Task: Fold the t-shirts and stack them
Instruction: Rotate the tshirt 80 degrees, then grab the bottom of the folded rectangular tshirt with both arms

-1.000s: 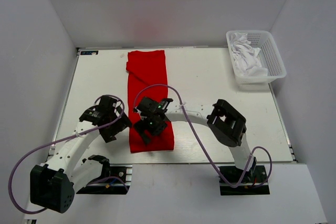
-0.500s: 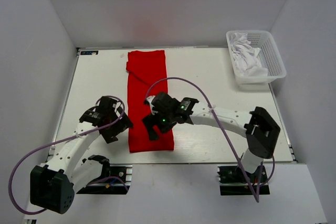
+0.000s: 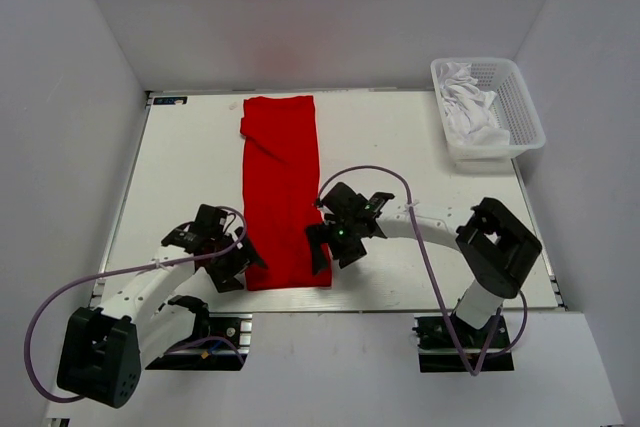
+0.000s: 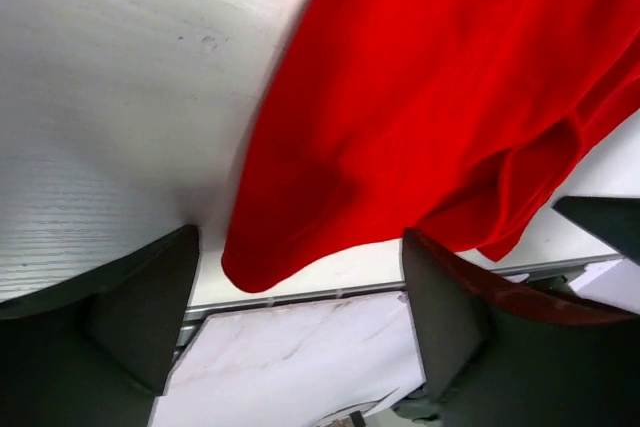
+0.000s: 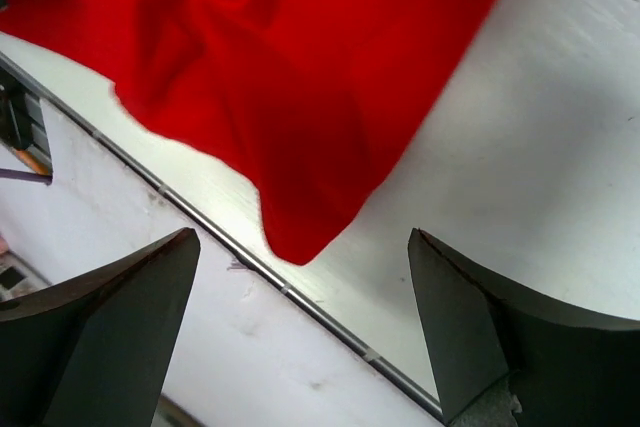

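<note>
Both claws open at the near corners of a long red t-shirt on the counter.

At the left, the left claw [image 3: 236, 267] sits low beside the shirt's near left corner. Its wrist view shows the dark fingers [image 4: 135, 312] spread wide, the corner lying between them, ungripped. The red t-shirt [image 3: 282, 182] is folded into a narrow strip that runs from the far edge of the counter [image 3: 400, 147] to its near edge, wrinkled at the near end. The right claw [image 3: 320, 247] sits at the near right corner, jaws likewise wide apart and holding nothing. Far right, well apart, a white basket [image 3: 522, 97] holds crumpled white t-shirts [image 3: 470, 107].
</note>
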